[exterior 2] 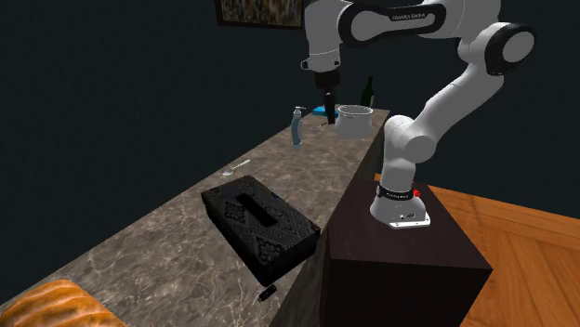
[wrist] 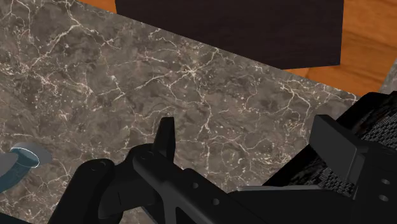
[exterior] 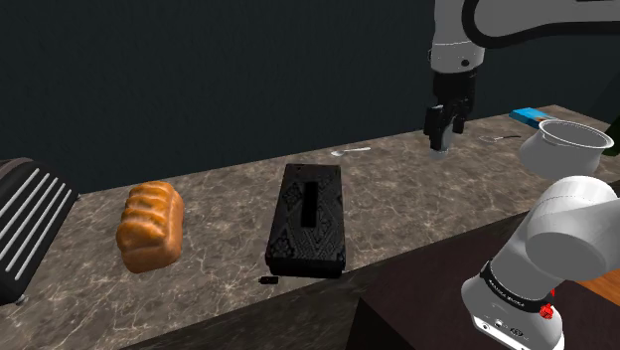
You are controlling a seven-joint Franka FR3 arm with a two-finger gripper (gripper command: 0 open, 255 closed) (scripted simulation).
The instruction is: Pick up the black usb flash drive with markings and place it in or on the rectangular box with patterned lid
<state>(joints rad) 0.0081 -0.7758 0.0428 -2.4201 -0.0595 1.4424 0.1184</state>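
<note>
Gripper [exterior: 442, 147] high above the counter [exterior: 219, 189], well apart from the flash drive [exterior: 266, 280].
Wrist view: fingers [wrist: 167, 137] spread wide (they hold nothing).

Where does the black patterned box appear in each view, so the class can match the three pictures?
Shoulder view: the box lies at the centre, right of the bread loaf.
Second exterior view: the box sits at lower centre, beside the stand.
Wrist view: the box lies just behind one finger of the open pincer.
Shared landmark: the marbled counter beneath it.
</note>
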